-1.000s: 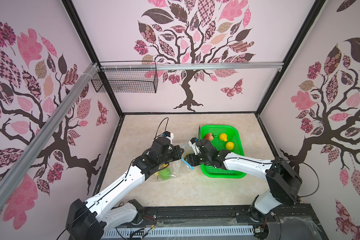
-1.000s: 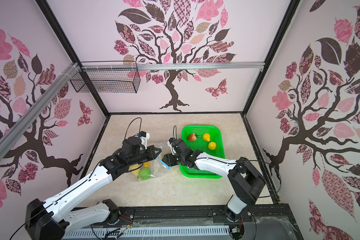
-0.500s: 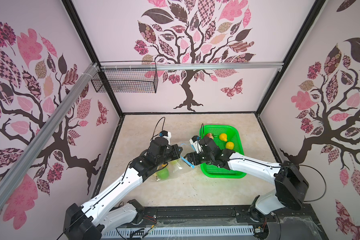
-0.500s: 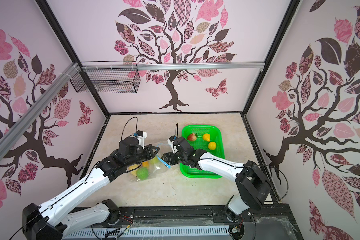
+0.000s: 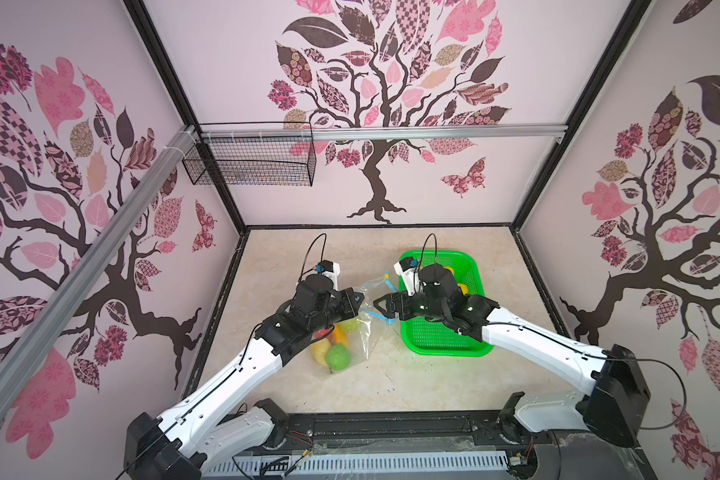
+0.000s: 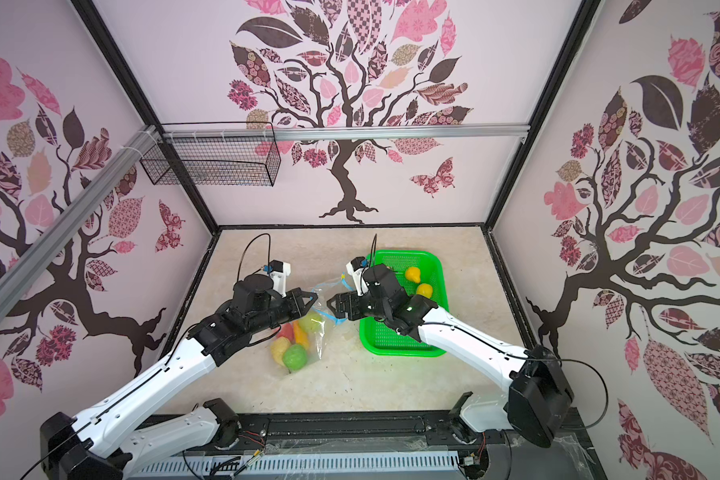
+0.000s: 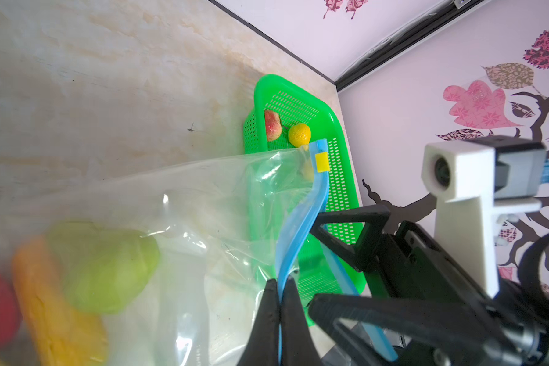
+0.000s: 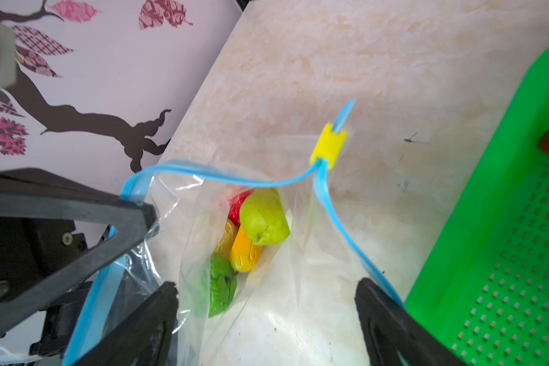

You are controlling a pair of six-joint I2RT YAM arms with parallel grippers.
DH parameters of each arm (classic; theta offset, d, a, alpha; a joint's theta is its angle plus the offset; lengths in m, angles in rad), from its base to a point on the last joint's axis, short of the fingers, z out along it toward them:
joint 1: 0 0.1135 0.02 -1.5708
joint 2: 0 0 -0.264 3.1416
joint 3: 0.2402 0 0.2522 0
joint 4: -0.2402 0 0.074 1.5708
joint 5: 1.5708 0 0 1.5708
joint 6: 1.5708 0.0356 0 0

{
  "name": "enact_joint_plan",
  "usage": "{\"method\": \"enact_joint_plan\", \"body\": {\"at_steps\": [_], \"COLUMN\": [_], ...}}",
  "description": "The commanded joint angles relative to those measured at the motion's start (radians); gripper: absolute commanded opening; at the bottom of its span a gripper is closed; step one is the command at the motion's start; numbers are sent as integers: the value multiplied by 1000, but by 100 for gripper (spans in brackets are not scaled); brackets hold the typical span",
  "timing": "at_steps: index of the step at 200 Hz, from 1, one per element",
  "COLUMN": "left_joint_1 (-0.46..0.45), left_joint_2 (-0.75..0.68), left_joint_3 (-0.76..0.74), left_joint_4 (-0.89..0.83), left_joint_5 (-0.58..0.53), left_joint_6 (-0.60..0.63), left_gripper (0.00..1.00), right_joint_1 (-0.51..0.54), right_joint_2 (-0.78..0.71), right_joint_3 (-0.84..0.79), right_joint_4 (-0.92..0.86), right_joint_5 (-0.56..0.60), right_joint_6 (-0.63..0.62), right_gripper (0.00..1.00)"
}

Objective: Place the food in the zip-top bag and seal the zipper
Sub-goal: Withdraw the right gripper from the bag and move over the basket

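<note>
- One zip-top bag [image 5: 366,334] lies mid-desk with its mouth agape, just left of the one green basket [image 6: 404,352], which sits by the desk's right edge.
- Five food pieces show inside the bag: green apple [image 6: 295,358], green pear [image 8: 263,221], orange carrot [image 8: 244,253], red strawberry [image 8: 238,204], yellow piece [image 6: 278,347].
- Three sit in the basket: two yellow fruits [image 6: 412,274] and one reddish fruit [image 7: 272,125].
- One zipper [image 8: 235,181], one yellow slider [image 8: 328,147].
- My left fingers [image 7: 267,317] are clenched on one zipper lip.
- My right fingers [image 8: 384,313] are spread wide, grasping nothing; one touches the other lip.

zipper [image 7: 300,225] light blue | slider [image 8: 328,146] yellow | bag [image 7: 203,190] clear | basket [image 5: 445,351] green | wall [image 5: 391,62] pink tree-print
</note>
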Motion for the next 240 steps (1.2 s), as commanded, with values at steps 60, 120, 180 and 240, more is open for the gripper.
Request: {"method": "enact_joint_plan", "body": {"at_steps": [60,120,180,240], "left_joint_1": [14,14,14,15], "left_joint_2": [-12,-10,-22,-41], "left_joint_3": [-19,-12,-23,-27], "left_joint_4": [-2,2,4,-4], "left_joint_5": [-29,-21,-20,-26], "left_joint_6": [3,4,1,7], "left_gripper": [0,0,0,0], "right_joint_1": [-94,-94,-183,-420], "right_joint_2": [-73,-101,38,183], "right_joint_3": [12,80,156,119], "right_joint_4": [38,-135,-342,-341], "right_joint_5": [-275,-50,337,390], "right_joint_6": [48,-91,-228,-225], "right_gripper": [91,88,88,86]}}
